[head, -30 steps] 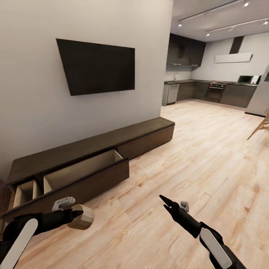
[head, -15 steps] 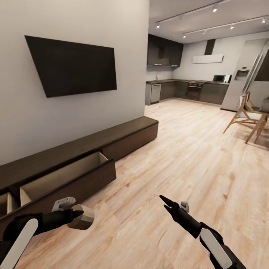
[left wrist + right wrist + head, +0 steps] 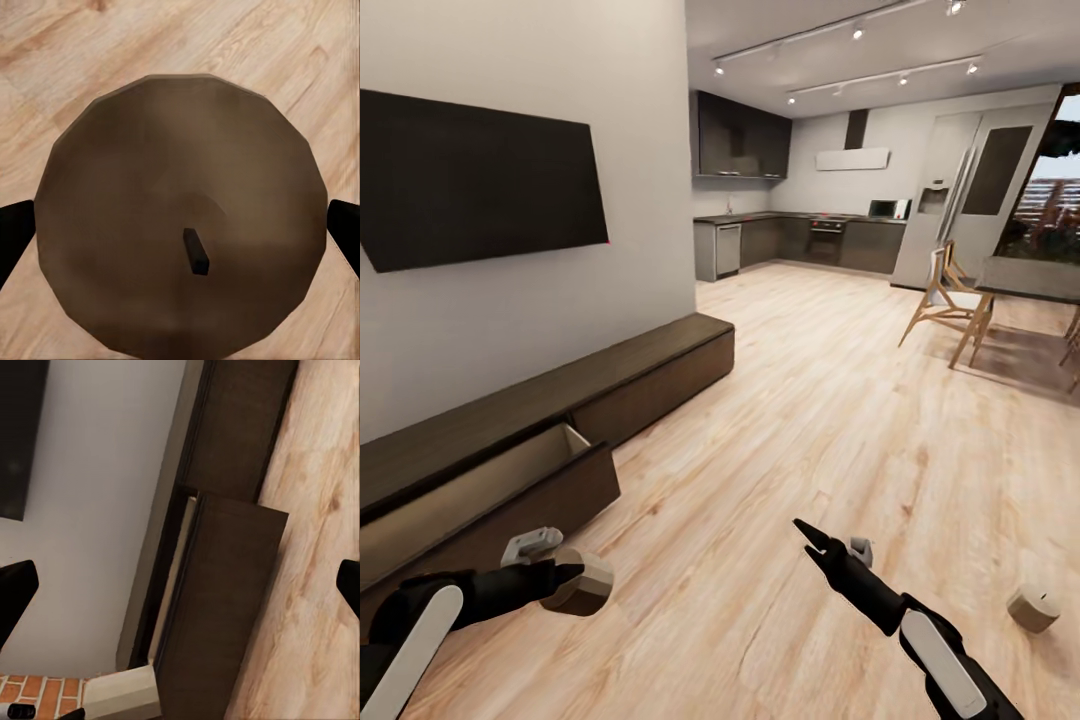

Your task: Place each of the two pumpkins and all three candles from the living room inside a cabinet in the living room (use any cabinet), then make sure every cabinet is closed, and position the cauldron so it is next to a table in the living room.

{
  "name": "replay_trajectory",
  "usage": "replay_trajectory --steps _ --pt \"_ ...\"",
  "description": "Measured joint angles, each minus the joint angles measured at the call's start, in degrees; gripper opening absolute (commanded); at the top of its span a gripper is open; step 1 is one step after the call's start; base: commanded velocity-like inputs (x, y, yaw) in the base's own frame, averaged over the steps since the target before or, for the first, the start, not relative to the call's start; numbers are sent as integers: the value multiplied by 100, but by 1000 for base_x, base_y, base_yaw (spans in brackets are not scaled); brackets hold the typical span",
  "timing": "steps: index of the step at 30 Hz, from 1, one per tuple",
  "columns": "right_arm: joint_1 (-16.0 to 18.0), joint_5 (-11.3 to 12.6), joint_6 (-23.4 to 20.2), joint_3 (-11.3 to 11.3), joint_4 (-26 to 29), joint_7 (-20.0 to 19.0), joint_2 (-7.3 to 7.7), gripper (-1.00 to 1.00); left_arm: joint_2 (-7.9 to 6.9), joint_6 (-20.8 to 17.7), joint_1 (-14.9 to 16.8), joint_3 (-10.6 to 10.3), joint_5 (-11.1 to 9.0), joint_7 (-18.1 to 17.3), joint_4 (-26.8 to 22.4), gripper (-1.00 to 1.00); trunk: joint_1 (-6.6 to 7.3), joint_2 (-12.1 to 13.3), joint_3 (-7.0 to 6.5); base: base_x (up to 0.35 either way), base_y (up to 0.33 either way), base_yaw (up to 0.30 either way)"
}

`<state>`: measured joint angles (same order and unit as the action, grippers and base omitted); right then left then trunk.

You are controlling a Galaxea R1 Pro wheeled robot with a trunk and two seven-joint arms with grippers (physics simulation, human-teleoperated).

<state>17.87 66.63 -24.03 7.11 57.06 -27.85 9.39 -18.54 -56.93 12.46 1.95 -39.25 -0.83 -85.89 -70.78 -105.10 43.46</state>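
Note:
My left gripper (image 3: pixel 572 579) is shut on a tan, squat candle (image 3: pixel 590 586), held just above the floor. The left wrist view looks down on this candle (image 3: pixel 180 217) and its dark wick, with my fingers (image 3: pixel 13 241) at both sides. A second candle (image 3: pixel 1033 608) stands on the floor at the right. The low dark-brown cabinet (image 3: pixel 645 375) runs along the wall, one front pulled out (image 3: pixel 525 500) showing a beige inside. My right gripper (image 3: pixel 809 536) hovers open over bare floor, its fingers (image 3: pixel 15 592) spread wide away from the cabinet (image 3: pixel 225 615). No pumpkin, cauldron or coffee table is in view.
A black TV (image 3: pixel 480 190) hangs on the white wall above the cabinet. A kitchen (image 3: pixel 800 235) lies at the far end. A dining table (image 3: pixel 1030 280) with wooden chairs (image 3: pixel 945 305) stands at the right. Wooden floor (image 3: pixel 830 430) spreads between them.
The whole view has swung to the right, so the cabinet and TV slid left and the dining table and floor candle came into view. Both arms keep their pose.

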Motion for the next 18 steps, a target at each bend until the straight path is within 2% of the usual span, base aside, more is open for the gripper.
replay_trajectory --steps 8,13,18 --pt "1 8 1 0 -54 -2 -3 100 -1 -1 -2 2 3 2 6 -100 1 0 0 281 -121 -48" --pt "1 10 -2 -8 -78 -3 -3 100 -1 -2 -2 2 3 2 9 -100 1 0 0 307 -24 -2" --pt "2 10 -7 -128 -153 -3 -5 100 -1 -2 -2 2 5 2 14 -100 1 0 0 311 -2 0"
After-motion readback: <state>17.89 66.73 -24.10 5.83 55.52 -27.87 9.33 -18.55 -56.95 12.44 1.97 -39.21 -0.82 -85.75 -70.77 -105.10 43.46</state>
